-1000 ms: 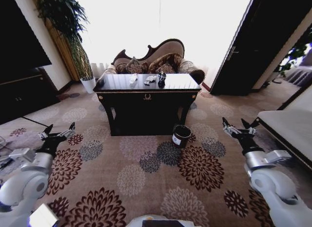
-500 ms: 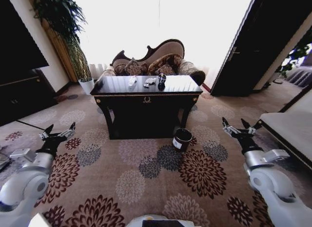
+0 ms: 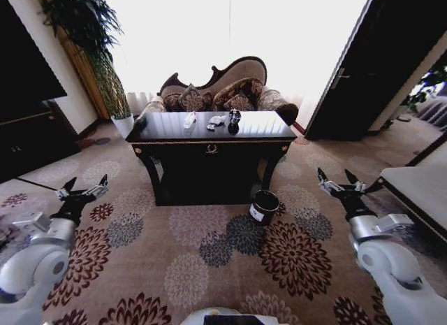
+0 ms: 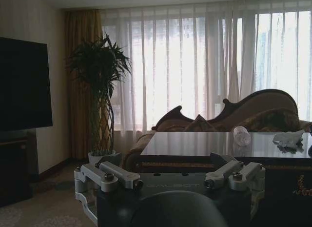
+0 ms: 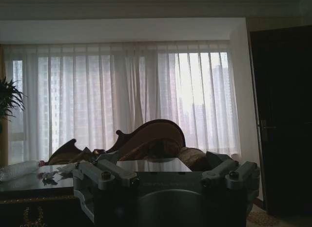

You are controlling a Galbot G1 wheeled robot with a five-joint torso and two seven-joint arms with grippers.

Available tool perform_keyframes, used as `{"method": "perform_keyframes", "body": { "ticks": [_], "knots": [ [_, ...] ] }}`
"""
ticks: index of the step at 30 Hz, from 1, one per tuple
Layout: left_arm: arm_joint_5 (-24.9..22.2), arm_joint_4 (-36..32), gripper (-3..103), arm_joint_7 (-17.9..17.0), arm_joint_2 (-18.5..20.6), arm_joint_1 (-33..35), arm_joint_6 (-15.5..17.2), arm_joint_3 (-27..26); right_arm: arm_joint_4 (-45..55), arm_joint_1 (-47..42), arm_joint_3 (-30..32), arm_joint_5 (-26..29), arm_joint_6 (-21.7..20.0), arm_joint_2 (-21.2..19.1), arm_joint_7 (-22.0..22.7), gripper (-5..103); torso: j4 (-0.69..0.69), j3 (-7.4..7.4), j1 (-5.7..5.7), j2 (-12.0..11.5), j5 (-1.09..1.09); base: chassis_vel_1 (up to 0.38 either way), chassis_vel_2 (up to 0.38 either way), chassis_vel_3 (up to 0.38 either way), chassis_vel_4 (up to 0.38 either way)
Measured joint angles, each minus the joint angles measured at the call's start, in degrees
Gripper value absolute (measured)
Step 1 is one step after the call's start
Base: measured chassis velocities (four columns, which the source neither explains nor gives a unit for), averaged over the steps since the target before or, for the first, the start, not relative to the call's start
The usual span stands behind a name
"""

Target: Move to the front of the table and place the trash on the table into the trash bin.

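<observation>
1. we face the table (image 3: 209, 138) from a short way off across the flower-patterned carpet (image 3: 209, 248); its gold emblem sits in the middle of the front rail.
2. the trash lies in a loose row near the middle of the tabletop: a clear plastic bottle on its side (image 3: 189, 119), a smaller pale wad (image 3: 214, 120) beside it, and a dark shiny lump (image 3: 234, 117) to the right of those. in the left wrist view the pale wad looks crumpled, though we cannot make out exactly what it is.
3. the trash bin (image 3: 263, 206) stands on the carpet just beside the table's front right leg, label facing us.
4. our left gripper (image 3: 82, 192) hangs low at the left, well apart from the table, fingers spread wide and empty.
5. our right gripper (image 3: 338, 183) hangs low at the right, likewise spread wide and holding nothing.
6. a sofa (image 3: 223, 91) sits behind the table, a potted plant (image 3: 98, 38) to its left.
</observation>
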Motion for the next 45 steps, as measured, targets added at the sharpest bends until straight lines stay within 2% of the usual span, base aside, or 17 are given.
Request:
{"method": "perform_keyframes", "body": {
  "ticks": [26, 37, 45],
  "knots": [
    [0.2, 0.4, 100, 0.0, 0.3, 0.2, 0.1, -0.2, 0.3, -0.6, 0.5, -0.9, 0.1, 0.1, -0.2, 100, 0.01, 0.00, -0.01, 0.0, -0.01, -0.116, 0.118, 0.114, -0.112],
    [-0.3, 0.3, 100, 0.0, 0.6, 0.4, -1.8, 0.3, 0.4, -0.8, 0.4, -1.1, 0.1, 0.4, -0.2, 100, 0.01, 0.00, -0.01, 0.0, 0.00, -0.117, 0.104, 0.109, -0.098],
    [-0.6, 0.0, 100, 0.1, 1.0, 0.8, -1.4, 0.1, 0.4, -0.9, 0.3, -1.2, 0.1, 0.5, -0.3, 100, 0.00, 0.00, -0.01, 0.0, 0.00, -0.090, 0.096, 0.085, -0.095]
  ]
}}
